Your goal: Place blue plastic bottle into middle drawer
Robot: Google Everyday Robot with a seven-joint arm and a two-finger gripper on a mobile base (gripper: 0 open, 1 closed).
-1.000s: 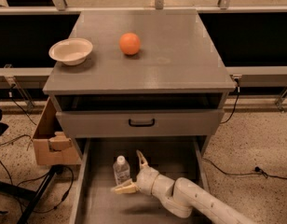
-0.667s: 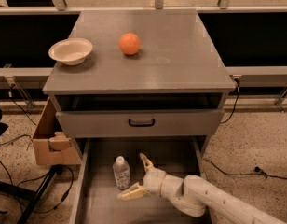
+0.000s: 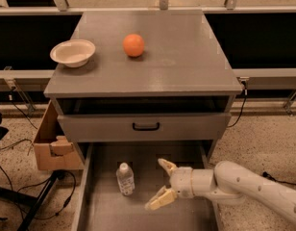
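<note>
The blue plastic bottle (image 3: 125, 178), clear with a white cap, stands upright on the flat gray floor of the pulled-out middle drawer (image 3: 109, 211), left of its middle. My gripper (image 3: 161, 184) is open and empty above the drawer floor, just right of the bottle and apart from it. Its pale fingers (image 3: 160, 199) point left toward the bottle. The white arm comes in from the lower right.
On the cabinet top (image 3: 186, 66) lie an orange (image 3: 133, 45) and a white bowl (image 3: 73, 52). A closed gray drawer front with a black handle (image 3: 146, 126) sits above the open drawer. A cardboard box (image 3: 54, 146) and cables are on the floor at the left.
My gripper has drawn back to the right with its fingers spread. The bottle stays standing in the drawer.
</note>
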